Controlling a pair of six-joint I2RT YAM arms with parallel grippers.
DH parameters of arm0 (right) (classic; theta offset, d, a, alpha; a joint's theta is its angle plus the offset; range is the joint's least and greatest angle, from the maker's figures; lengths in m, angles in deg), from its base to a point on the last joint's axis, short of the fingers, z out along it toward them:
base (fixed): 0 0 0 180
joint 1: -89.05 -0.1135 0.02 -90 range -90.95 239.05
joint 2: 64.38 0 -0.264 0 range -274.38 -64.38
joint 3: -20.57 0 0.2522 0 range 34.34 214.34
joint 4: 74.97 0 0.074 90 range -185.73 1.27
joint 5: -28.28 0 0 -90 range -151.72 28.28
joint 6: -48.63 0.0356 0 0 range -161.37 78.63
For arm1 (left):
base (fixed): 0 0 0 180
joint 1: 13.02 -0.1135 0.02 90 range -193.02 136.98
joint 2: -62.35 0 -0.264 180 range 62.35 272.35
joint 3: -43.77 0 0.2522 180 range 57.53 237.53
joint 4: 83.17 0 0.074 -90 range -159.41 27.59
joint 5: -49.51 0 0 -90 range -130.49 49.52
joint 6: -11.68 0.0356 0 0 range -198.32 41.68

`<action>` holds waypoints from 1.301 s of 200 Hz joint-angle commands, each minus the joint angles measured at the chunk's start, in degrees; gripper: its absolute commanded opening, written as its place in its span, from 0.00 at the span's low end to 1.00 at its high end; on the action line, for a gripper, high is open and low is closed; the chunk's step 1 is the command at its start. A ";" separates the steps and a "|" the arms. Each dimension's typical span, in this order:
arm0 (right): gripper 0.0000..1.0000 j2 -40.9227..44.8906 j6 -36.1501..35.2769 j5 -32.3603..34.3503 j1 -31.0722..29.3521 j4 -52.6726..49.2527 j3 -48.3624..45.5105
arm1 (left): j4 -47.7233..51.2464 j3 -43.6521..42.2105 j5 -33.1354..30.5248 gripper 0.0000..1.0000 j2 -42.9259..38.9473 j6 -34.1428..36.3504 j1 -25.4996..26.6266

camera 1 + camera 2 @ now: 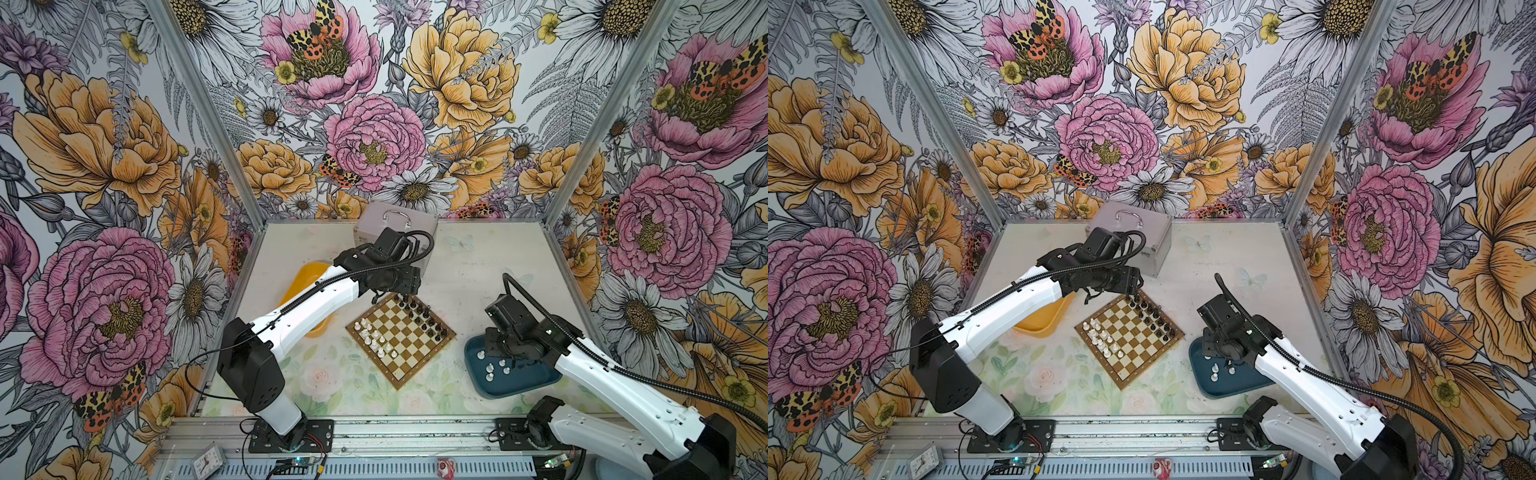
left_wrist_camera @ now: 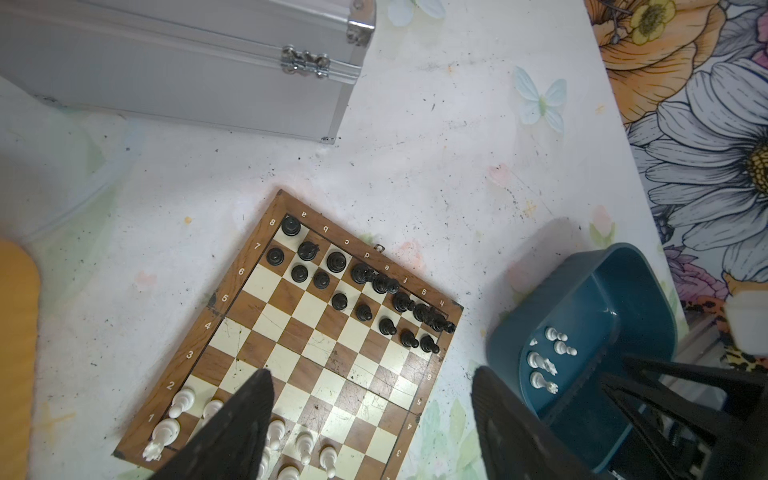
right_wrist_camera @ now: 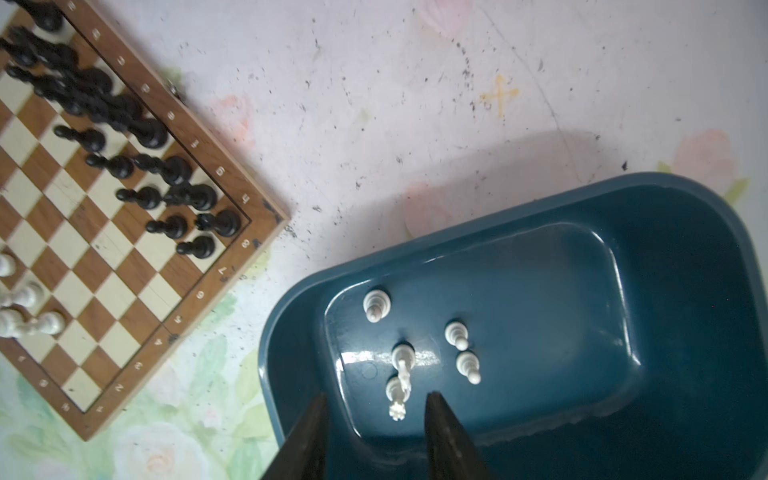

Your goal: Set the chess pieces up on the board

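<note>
The right claw [image 3: 376,395], half apart, hangs over tiny white chess pieces [image 3: 402,357] crowded in the dark teal plastic tray [image 1: 519,386], lower right in a top view. Closing could tip one over. The left claw [image 2: 370,373] is wide apart and empty.

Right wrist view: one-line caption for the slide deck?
Right gripper, jaws apart, hovers over five white pieces in the teal tray; black pieces stand on the board beside it.
</note>
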 commanded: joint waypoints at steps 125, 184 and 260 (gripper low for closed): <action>0.28 -11.59 2.94 -3.65 2.44 8.98 -3.24 | -4.88 -11.34 -9.80 0.99 -19.53 0.06 -3.87; 0.28 -14.01 3.08 -6.63 3.50 11.61 -4.96 | -4.79 -13.45 -7.76 0.99 -21.18 -0.51 -7.05; 0.27 -14.58 2.66 -7.94 5.38 13.83 -7.19 | -4.81 -12.14 -6.97 0.99 -19.43 0.28 -8.07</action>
